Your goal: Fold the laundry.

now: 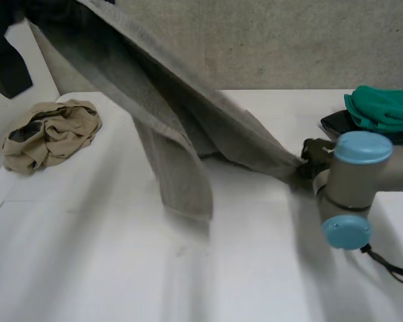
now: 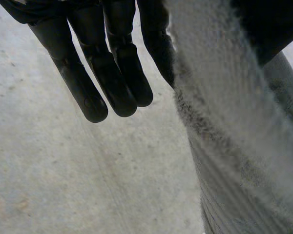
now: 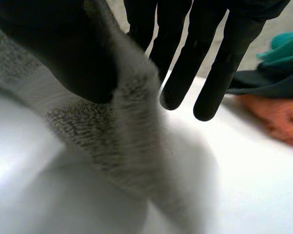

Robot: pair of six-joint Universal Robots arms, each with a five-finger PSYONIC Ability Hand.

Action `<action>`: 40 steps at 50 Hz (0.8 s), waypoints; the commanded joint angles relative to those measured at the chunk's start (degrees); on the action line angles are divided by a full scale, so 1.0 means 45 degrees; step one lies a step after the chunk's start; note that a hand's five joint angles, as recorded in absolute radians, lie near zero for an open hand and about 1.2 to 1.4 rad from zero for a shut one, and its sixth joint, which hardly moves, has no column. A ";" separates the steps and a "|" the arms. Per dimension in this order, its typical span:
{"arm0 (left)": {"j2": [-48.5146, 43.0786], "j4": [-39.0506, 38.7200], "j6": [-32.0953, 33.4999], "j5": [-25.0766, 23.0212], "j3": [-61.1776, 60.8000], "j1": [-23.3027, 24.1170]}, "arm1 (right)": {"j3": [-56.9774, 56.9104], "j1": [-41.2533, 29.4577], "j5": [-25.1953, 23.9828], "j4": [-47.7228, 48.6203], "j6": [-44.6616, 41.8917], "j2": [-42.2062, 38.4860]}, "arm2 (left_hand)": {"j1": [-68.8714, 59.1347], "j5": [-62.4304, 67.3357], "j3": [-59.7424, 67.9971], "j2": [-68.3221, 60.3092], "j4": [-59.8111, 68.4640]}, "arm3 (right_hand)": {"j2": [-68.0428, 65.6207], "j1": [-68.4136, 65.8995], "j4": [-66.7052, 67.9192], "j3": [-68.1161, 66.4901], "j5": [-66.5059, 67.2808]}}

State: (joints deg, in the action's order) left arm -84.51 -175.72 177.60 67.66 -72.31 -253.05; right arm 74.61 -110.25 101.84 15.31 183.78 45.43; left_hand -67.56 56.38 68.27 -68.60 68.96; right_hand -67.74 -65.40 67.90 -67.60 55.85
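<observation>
Towel (image 1: 181, 134): grey, held off the table (image 1: 87, 268) between both hands.
Left hand (image 2: 112, 63): thumb and one finger clamped on the towel.
Right hand (image 3: 205, 53): fingers and thumb pinch the towel.

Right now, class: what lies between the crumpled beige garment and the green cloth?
The grey towel hangs slantwise between them, seen in the head view.

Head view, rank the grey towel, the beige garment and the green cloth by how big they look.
1. grey towel
2. beige garment
3. green cloth, though the view's edge cuts it off.
</observation>
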 commanded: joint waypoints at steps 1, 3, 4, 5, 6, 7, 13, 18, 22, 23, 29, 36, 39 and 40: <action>0.0324 0.0201 -0.0073 -0.0347 -0.0238 -0.1245 | 0.0958 0.1607 -0.2098 0.0055 -0.0740 0.2789 | -0.2765 0.3027 0.2607 -0.2534 0.2453 | -0.2724 -0.3244 0.2689 -0.2756 0.3144; 0.0266 0.0494 -0.0034 -0.0717 -0.0297 -0.1850 | 0.1135 0.2017 -0.2860 -0.0081 -0.1442 0.3669 | -0.2765 0.3027 0.2607 -0.2534 0.2453 | -0.2724 -0.3244 0.2689 -0.2756 0.3144; 0.0207 0.0669 -0.0015 -0.0950 -0.0317 -0.2220 | 0.1193 0.2560 -0.3735 -0.0469 -0.2509 0.4834 | -0.2765 0.3027 0.2607 -0.2534 0.2453 | -0.2724 -0.3244 0.2689 -0.2756 0.3144; 0.0149 0.0806 0.0005 -0.1107 -0.0317 -0.2475 | 0.1136 0.2933 -0.4343 -0.1092 -0.3410 0.5677 | -0.2765 0.3027 0.2607 -0.2534 0.2453 | -0.2724 -0.3244 0.2689 -0.2756 0.3144; 0.0090 0.0981 0.0005 -0.1322 -0.0317 -0.2767 | 0.1077 0.3034 -0.4523 -0.1253 -0.3651 0.5879 | -0.2765 0.3027 0.2607 -0.2534 0.2453 | -0.2724 -0.3244 0.2689 -0.2756 0.3144; -0.0007 0.1253 0.0024 -0.1595 -0.0278 -0.3215 | 0.0922 0.3286 -0.4815 -0.1757 -0.4233 0.6364 | -0.2765 0.3027 0.2607 -0.2534 0.2453 | -0.2724 -0.3244 0.2689 -0.2756 0.3144; -0.0573 0.2719 0.0628 -0.2807 -0.0083 -0.4644 | -0.1456 0.4557 -0.5988 -0.6049 -0.6988 0.8437 | -0.2765 0.3027 0.2607 -0.2534 0.2453 | -0.2724 -0.3244 0.2689 -0.2756 0.3144; -0.1432 0.4281 0.2326 -0.3179 0.0035 -0.4723 | -0.2964 0.4754 -0.6477 -0.8868 -0.8436 0.8167 | -0.2765 0.3027 0.2607 -0.2534 0.2453 | -0.2724 -0.3244 0.2689 -0.2756 0.3144; -0.2545 0.5707 0.4453 -0.2887 0.0132 -0.4354 | -0.3571 0.4228 -0.6361 -1.0334 -0.9686 0.7114 | -0.2765 0.3027 0.2607 -0.2534 0.2453 | -0.2724 -0.3244 0.2689 -0.2756 0.3144; -0.2798 0.5980 0.4884 -0.2770 0.0171 -0.4236 | -0.3630 0.4052 -0.6245 -1.0491 -0.9920 0.6860 | -0.2765 0.3027 0.2607 -0.2534 0.2453 | -0.2724 -0.3244 0.2689 -0.2756 0.3144; -0.5512 0.6667 0.7737 -0.1326 0.0775 -0.3181 | -0.3960 0.3095 -0.4685 -1.0300 -1.0548 0.4384 | -0.2765 0.3027 0.2607 -0.2534 0.2453 | -0.2724 -0.3244 0.2689 -0.2756 0.3144; -0.9106 0.4717 0.8014 0.0706 0.4599 -0.2185 | -0.5561 0.1981 -0.3218 -0.7685 -1.0080 0.1860 | -0.2765 0.3027 0.2607 -0.2534 0.2453 | -0.2724 -0.3244 0.2689 -0.2756 0.3144; -1.0179 0.2635 0.7430 0.1329 0.6918 -0.2009 | -0.6733 0.1610 -0.2554 -0.5012 -0.9436 0.1077 | -0.2765 0.3027 0.2607 -0.2534 0.2453 | -0.2724 -0.3244 0.2689 -0.2756 0.3144; -1.0377 0.1927 0.7253 0.1468 0.7471 -0.1989 | -0.7122 0.1493 -0.2320 -0.3264 -0.9048 0.0941 | -0.2765 0.3027 0.2607 -0.2534 0.2453 | -0.2724 -0.3244 0.2689 -0.2756 0.3144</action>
State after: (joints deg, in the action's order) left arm -120.43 -150.69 214.46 67.94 -58.18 -264.10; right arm 51.71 -99.99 85.39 -22.98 137.42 56.83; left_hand -67.56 56.38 68.33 -68.63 68.97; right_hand -67.74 -65.40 68.63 -68.16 57.35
